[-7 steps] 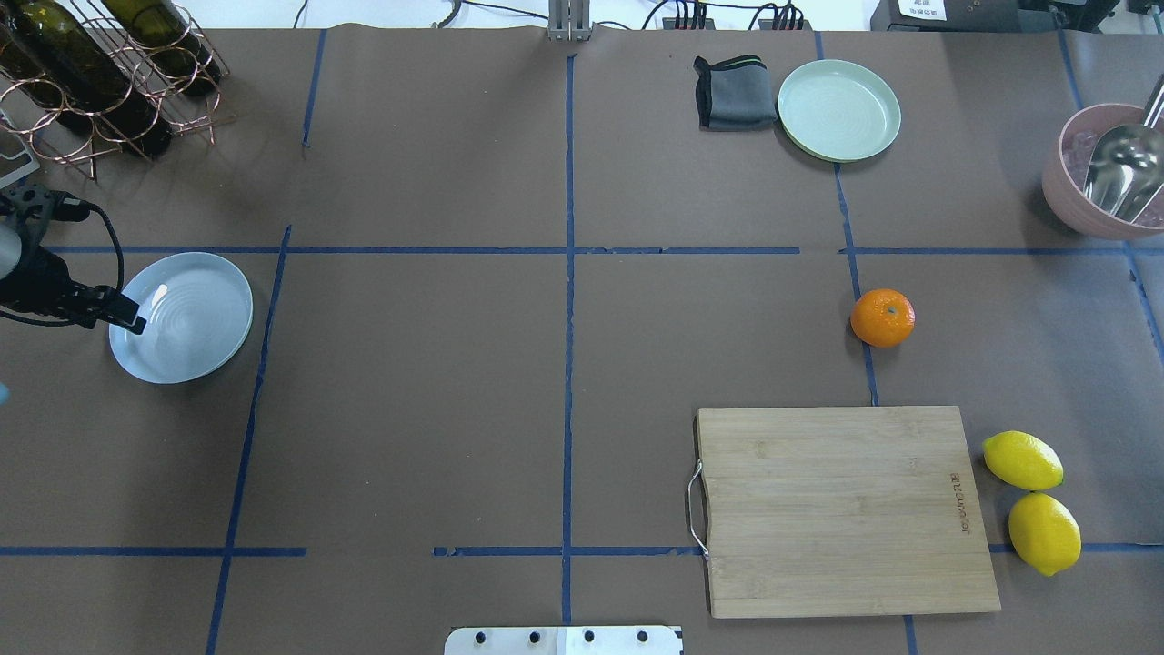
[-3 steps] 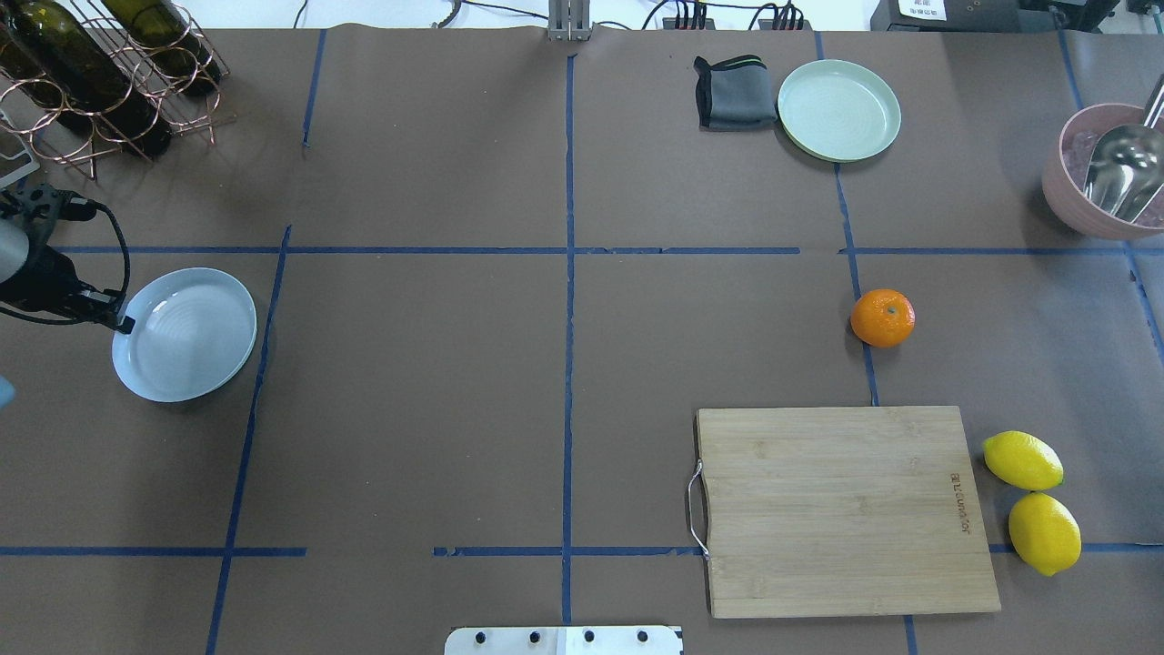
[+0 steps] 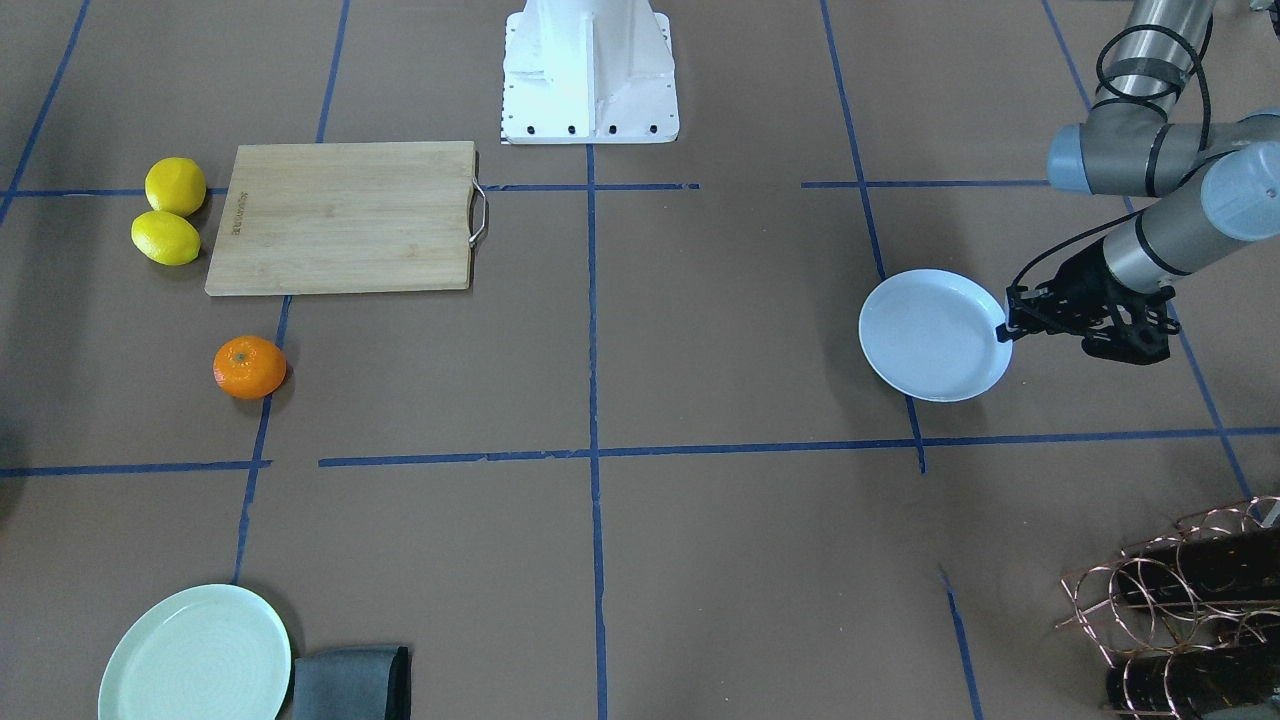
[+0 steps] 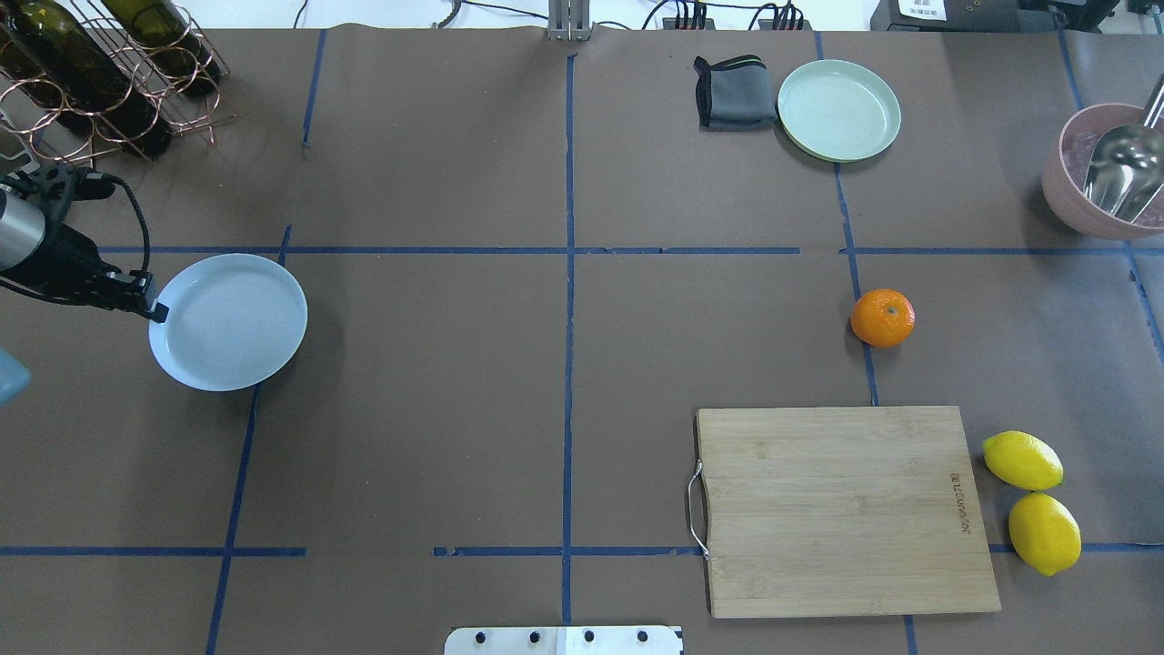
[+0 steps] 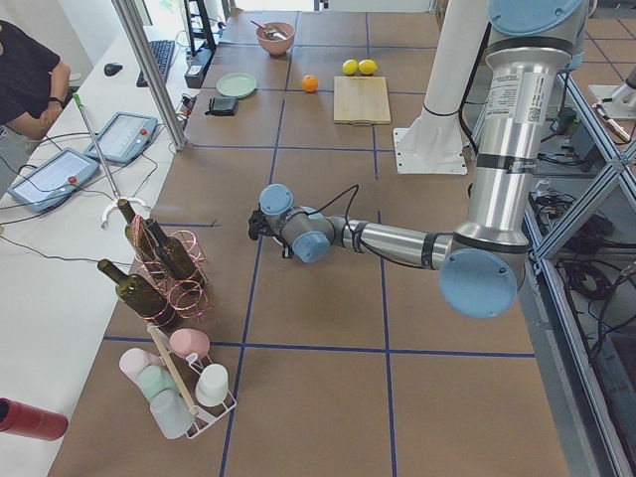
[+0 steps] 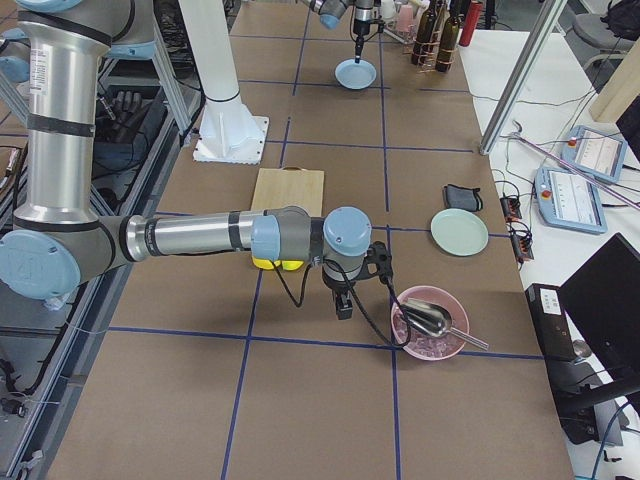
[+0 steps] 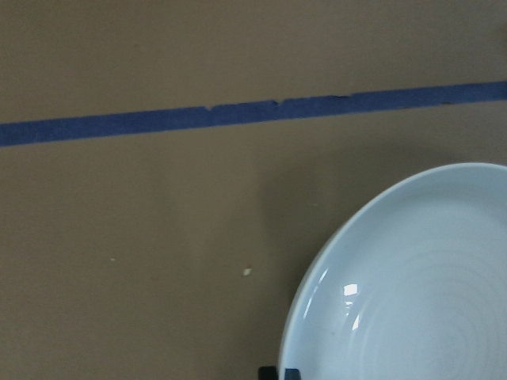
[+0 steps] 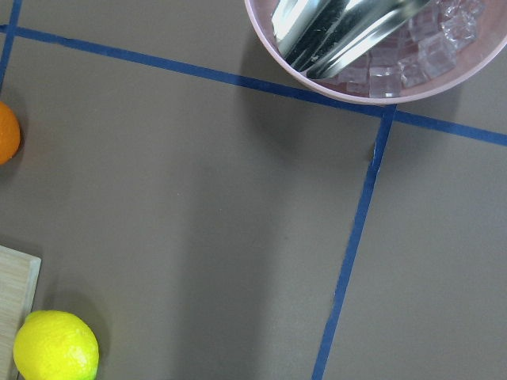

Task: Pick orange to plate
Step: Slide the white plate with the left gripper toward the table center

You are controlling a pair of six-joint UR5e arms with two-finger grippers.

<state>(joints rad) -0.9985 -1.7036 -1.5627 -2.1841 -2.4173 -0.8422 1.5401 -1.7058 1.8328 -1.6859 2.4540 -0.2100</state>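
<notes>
Silver arm tubes (image 3: 1150,245), pale-blue joint caps (image 3: 1240,190), black left hand (image 3: 1004,329), black cable (image 3: 1040,262), white base (image 3: 588,70).

orange (image 4: 882,317): one, small, round, slightly flattened; bright orange skin, dark green stem dimple facing up; sits free on the right half of the table (image 4: 436,409), on a blue tape line (image 4: 864,382), well apart from the plate

plate (image 4: 227,321): one, round, pale bluish-white, faint concentric ridges; face up on the left side, over another tape line; outer rim pinched by the left gripper (image 4: 156,312)
</notes>
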